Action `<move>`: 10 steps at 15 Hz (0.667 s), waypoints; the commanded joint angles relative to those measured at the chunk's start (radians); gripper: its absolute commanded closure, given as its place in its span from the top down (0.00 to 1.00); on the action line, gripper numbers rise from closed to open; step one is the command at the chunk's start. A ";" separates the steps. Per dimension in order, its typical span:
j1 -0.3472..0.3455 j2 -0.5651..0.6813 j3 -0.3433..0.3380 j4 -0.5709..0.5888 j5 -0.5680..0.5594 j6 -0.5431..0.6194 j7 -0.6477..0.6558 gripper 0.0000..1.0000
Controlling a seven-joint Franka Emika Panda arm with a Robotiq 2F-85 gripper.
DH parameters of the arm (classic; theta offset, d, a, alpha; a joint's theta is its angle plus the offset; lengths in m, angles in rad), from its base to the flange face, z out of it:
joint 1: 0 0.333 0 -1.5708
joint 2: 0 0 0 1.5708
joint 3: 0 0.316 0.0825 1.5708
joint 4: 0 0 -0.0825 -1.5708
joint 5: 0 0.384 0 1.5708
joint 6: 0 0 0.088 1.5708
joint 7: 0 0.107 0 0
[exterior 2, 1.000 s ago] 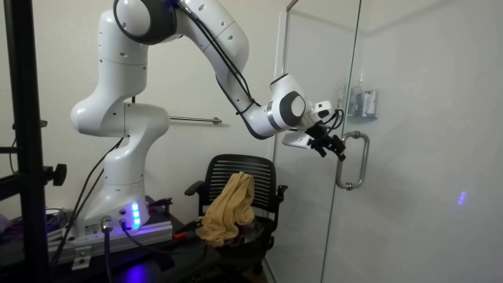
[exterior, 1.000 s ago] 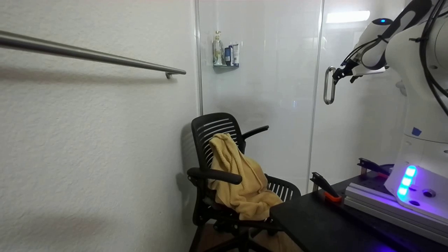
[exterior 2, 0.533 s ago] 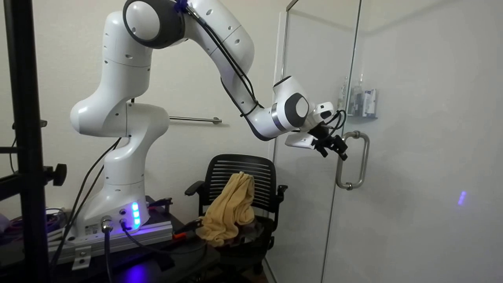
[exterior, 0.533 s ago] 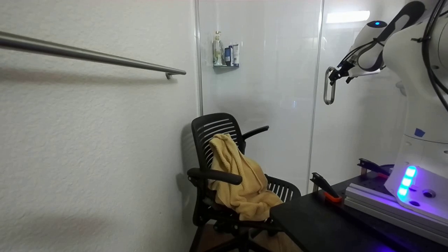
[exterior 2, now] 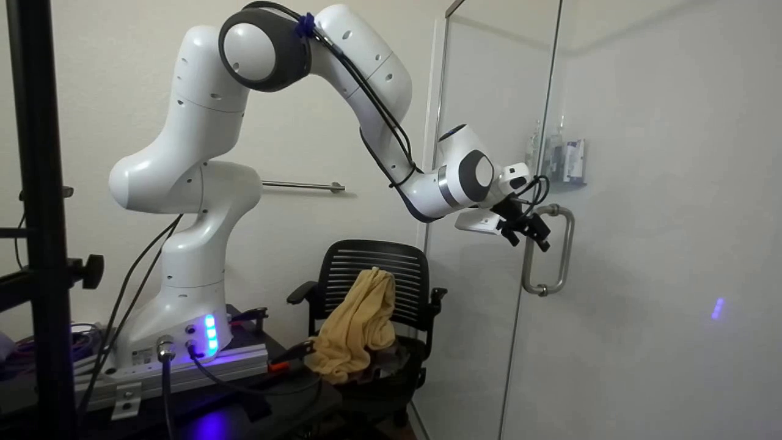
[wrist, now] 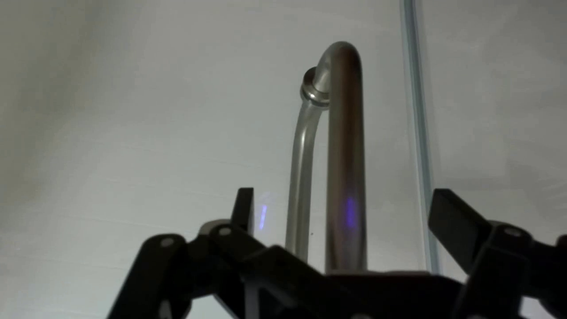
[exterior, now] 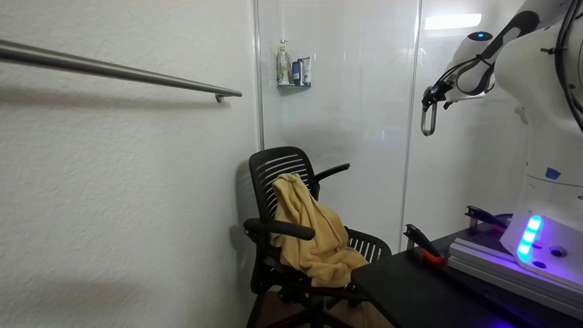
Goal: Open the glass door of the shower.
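Observation:
The clear glass door (exterior 2: 641, 342) of the shower (exterior: 346, 118) stands in line with the fixed panel beside it; it also shows in an exterior view (exterior: 455, 182). Its silver vertical bar handle (wrist: 346, 155) rises between my fingers in the wrist view. The handle also shows in both exterior views (exterior: 427, 126) (exterior 2: 567, 250). My gripper (wrist: 341, 201) is open, one finger on each side of the bar, with gaps on both sides. In both exterior views the gripper (exterior: 436, 106) (exterior 2: 528, 242) is at the handle's upper part. The bar's lower part is hidden in the wrist view.
A black office chair (exterior: 280, 159) with a yellow towel (exterior: 314, 232) stands before the fixed glass panel. A horizontal rail (exterior: 136, 73) is on the white wall. The arm stands on a black table (exterior: 401, 282) with clamps. Bottles (exterior: 283, 66) sit on a shelf behind the glass.
My gripper has moved closer to the handle and now overlaps its upper part. The arm has reached forward and slightly down. The door and handle have not moved.

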 commanded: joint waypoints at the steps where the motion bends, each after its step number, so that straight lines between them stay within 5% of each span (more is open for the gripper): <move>1: 0.021 -0.062 0.015 0.034 0.022 -0.039 -0.032 1.00; 2: 0.023 -0.075 0.019 0.039 0.023 -0.043 -0.039 1.00; 3: 0.024 -0.087 0.021 0.043 0.023 -0.044 -0.043 0.75; 10: 0.026 -0.101 0.022 0.053 0.011 -0.045 -0.049 0.31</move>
